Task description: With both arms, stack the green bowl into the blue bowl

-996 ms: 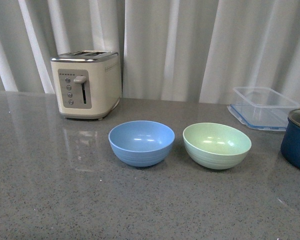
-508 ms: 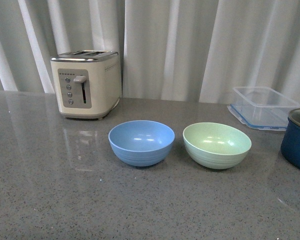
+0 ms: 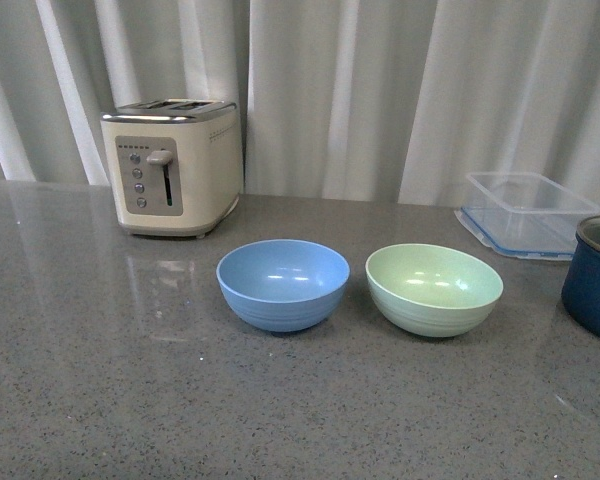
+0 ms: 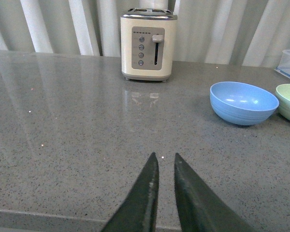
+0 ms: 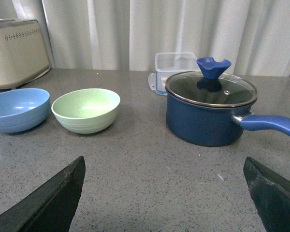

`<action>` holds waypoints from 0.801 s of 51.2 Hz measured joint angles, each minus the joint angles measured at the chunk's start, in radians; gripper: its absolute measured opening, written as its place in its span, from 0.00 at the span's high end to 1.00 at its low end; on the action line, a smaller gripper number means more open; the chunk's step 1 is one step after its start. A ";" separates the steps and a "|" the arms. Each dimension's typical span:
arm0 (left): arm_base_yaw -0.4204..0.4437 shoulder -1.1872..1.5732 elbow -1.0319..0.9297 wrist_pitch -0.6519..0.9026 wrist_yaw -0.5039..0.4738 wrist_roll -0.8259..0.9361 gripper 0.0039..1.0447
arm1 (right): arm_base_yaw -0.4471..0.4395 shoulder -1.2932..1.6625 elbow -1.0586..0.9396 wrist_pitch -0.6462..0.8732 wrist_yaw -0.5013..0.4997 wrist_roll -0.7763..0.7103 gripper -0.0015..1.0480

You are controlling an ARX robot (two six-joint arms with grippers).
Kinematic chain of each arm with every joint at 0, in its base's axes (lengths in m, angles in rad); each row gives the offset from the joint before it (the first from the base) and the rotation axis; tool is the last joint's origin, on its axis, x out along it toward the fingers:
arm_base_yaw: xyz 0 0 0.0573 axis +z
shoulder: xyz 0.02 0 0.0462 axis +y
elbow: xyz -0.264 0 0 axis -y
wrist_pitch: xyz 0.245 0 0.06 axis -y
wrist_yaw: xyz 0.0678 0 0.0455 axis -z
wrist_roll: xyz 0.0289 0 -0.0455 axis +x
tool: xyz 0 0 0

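Ahead of the right gripper (image 5: 164, 193), whose jaws are spread wide, sits the green bowl (image 5: 86, 110), nearer it than the left gripper (image 4: 163, 166), jaws nearly pressed together; the blue bowl (image 5: 18, 109) lies just left of the green one.

A grey speckled countertop (image 3: 100, 390) carries everything. Ahead of the left pincer (image 4: 163, 162) stands a cream toaster (image 4: 148, 43), with the blue bowl (image 4: 243, 102) off to its right. Before the right pincer (image 5: 164, 166) sit the green bowl (image 5: 86, 109), a dark blue lidded pot (image 5: 210, 113) and, farther back, a clear container (image 5: 175, 65).
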 joint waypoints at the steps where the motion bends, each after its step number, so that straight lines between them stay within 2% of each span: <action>1: 0.000 0.000 0.000 0.000 0.000 0.000 0.84 | 0.000 0.000 0.000 0.000 0.000 0.000 0.10; 14: 0.000 0.000 0.000 0.000 0.000 0.000 0.48 | 0.000 0.000 0.000 0.000 0.000 0.000 0.10; 25: 0.000 0.000 0.000 0.000 0.000 0.001 0.04 | 0.000 0.000 0.000 0.000 0.000 0.000 0.10; 28: 0.000 0.000 0.000 0.000 0.000 0.002 0.07 | 0.000 0.000 0.000 0.000 0.000 0.000 0.10; 41: 0.000 0.000 0.000 0.000 0.000 0.002 0.06 | 0.000 0.000 0.000 0.000 0.000 0.000 0.10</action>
